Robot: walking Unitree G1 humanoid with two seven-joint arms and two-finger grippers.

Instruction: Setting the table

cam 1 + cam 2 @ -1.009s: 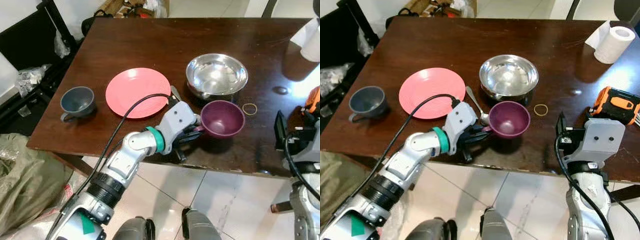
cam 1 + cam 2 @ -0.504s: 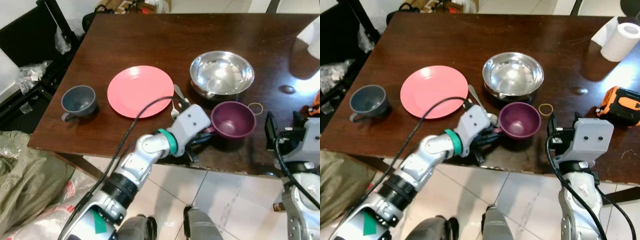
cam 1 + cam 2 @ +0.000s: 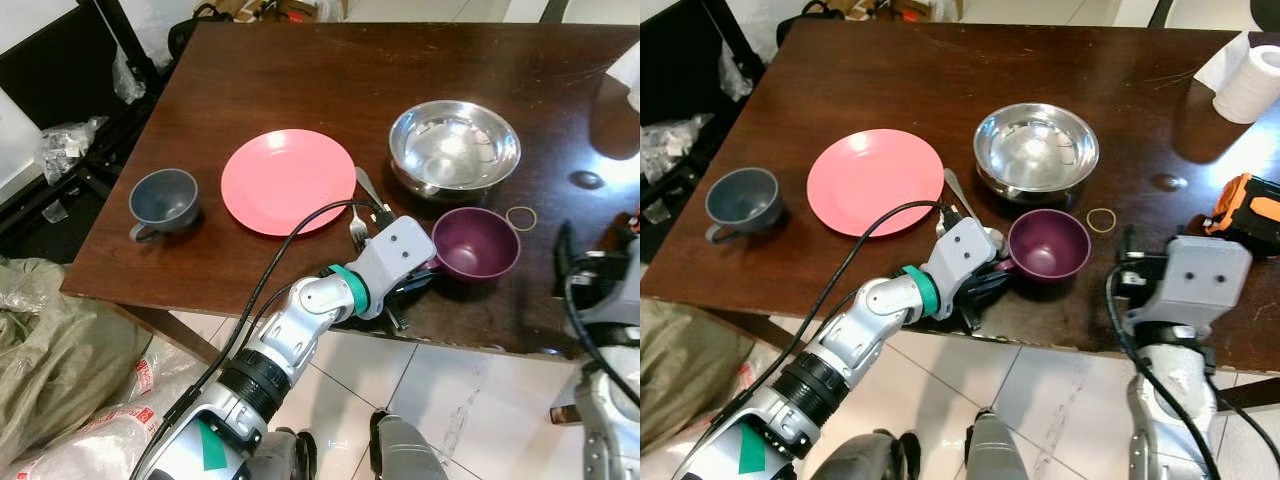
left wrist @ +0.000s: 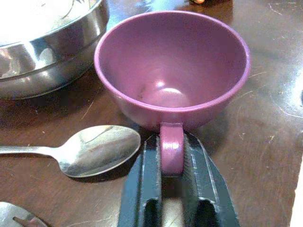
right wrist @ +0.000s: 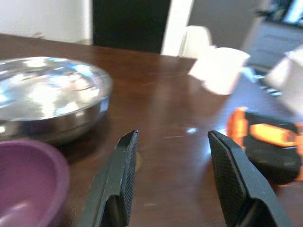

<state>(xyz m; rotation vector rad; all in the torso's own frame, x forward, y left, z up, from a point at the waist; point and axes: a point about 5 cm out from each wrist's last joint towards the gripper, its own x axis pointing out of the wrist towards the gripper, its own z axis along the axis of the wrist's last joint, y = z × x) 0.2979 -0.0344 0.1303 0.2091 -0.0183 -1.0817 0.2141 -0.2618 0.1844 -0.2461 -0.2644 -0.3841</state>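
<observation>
A purple cup (image 3: pixel 478 243) stands on the dark wooden table (image 3: pixel 300 70) near its front edge, just in front of a steel bowl (image 3: pixel 455 145). My left gripper (image 4: pixel 171 142) is shut on the cup's handle (image 4: pixel 171 149), one black finger (image 4: pixel 142 170) on each side of it. A pink plate (image 3: pixel 288 180) lies to the left, and a grey cup (image 3: pixel 165 200) stands further left. A spoon (image 4: pixel 94 146) and a fork (image 3: pixel 358 228) lie between the plate and the purple cup. My right gripper (image 5: pixel 173 139) is open, held low to the right of the purple cup.
A rubber band (image 3: pixel 520 218) lies right of the purple cup. An orange tool (image 3: pixel 1250 205) and a paper roll (image 3: pixel 1252 85) sit at the table's right side. Bags and black furniture stand on the floor to the left.
The whole view has shifted as the camera moved. The purple cup in my left gripper has gone slightly right, closer to the rubber band. My right gripper has barely moved.
</observation>
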